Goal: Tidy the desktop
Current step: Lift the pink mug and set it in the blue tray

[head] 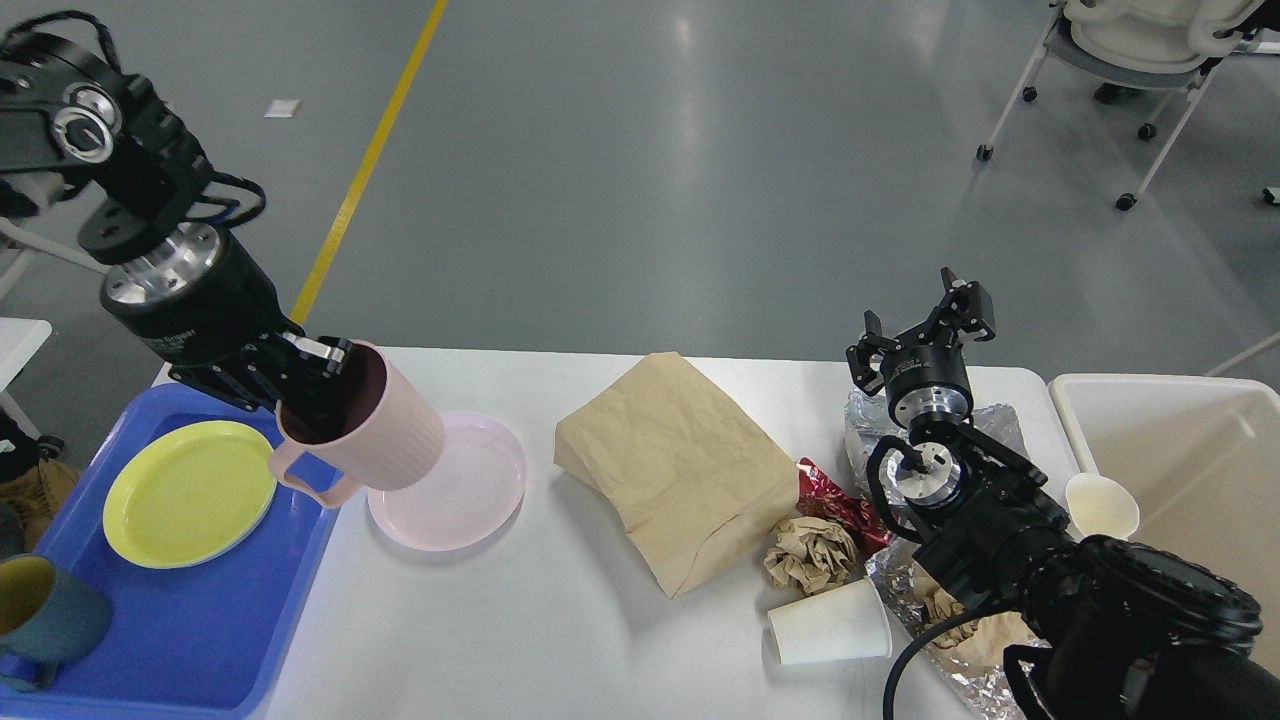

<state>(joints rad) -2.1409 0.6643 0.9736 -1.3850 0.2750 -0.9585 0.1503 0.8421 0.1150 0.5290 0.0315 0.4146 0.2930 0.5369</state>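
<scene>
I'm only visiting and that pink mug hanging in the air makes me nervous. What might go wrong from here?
The left gripper pinches only the rim of the pink mug, which hangs tilted, so it might slip. It hangs over the pink plate and the blue tray edge, so a drop could hit either. In the tray, the yellow plate leaves limited room.
</scene>
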